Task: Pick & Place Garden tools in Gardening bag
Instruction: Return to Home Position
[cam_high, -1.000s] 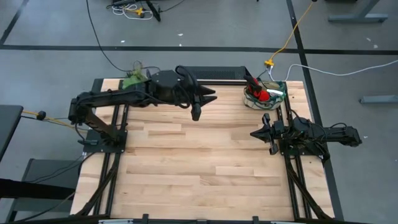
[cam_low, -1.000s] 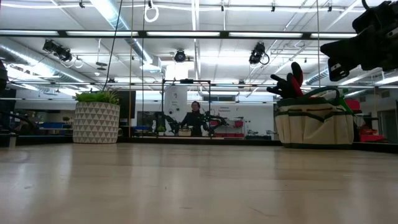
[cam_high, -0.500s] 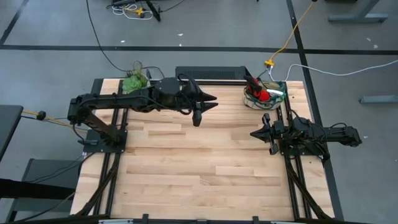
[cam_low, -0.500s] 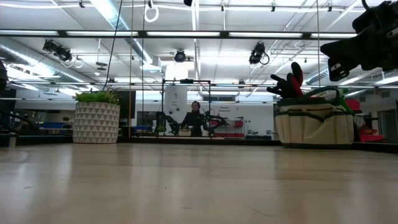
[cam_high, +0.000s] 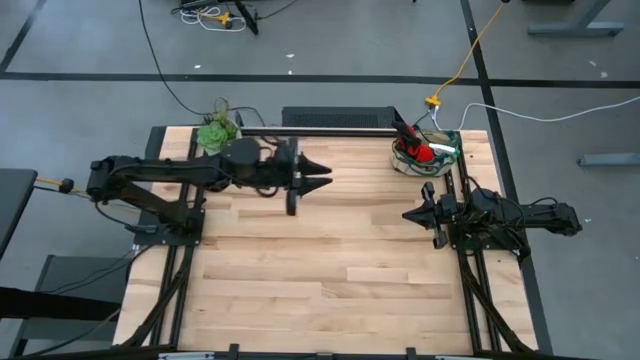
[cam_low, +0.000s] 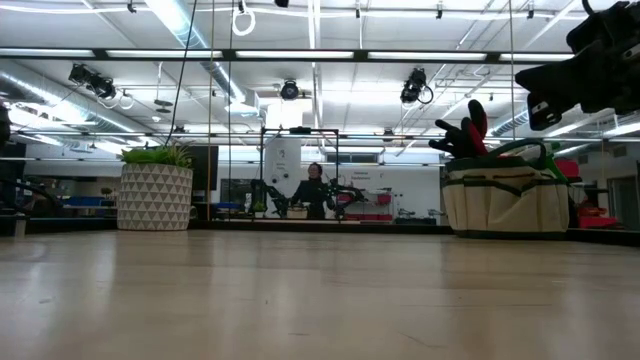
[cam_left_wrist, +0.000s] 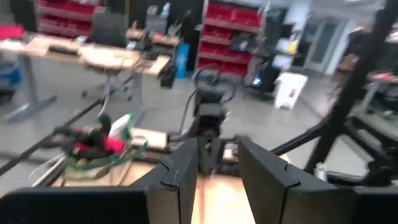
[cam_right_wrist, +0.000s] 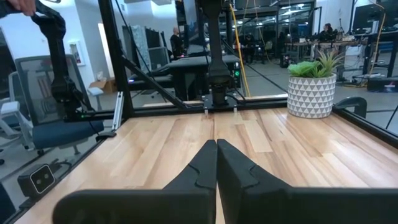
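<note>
High view: the left end effector (cam_high: 318, 178) is well to the left of the gardening bag (cam_high: 400, 163), its fingers a little apart and holding nothing. The right end effector (cam_high: 412, 215) is near the bag, fingers pressed together, also with nothing in them. The garden tools (cam_high: 421, 152) are inside the bag.

The soft beige canvas gardening bag with green trim (cam_low: 505, 198), at the worktop's right rear corner, is hiding most of the garden tools (cam_high: 418, 150); from above they are looking too small to tell apart.

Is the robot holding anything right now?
Nothing. The left gripper, over the table, is open and empty; the right gripper, at its right edge, is shut on nothing.
</note>
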